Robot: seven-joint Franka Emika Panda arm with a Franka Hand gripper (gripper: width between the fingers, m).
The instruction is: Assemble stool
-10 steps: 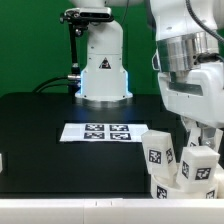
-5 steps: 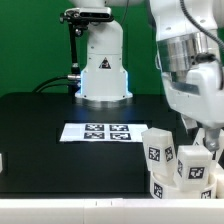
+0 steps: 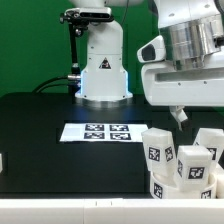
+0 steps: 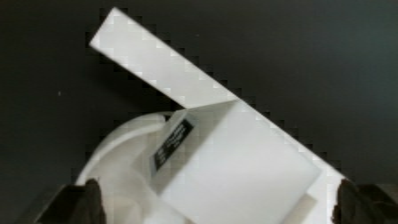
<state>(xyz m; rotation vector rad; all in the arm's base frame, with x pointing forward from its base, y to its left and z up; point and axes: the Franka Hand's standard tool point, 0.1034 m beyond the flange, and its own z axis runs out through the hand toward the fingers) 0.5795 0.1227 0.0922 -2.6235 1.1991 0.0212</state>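
Note:
The stool stands at the exterior view's lower right, its white square legs pointing up and showing black-and-white tags. A third leg shows behind them. My gripper hangs above these legs, apart from them, open and empty. In the wrist view a white leg with a tag on its side rises from the round seat. My gripper shows its dark fingers wide apart on either side of the leg. The seat is mostly hidden in the exterior view.
The marker board lies flat on the black table in front of the large white robot base. A small white object sits at the exterior view's left edge. The table's front edge runs just below the stool.
My gripper was low around the right-hand leg. It has let go and risen a little. The stool has turned a little.

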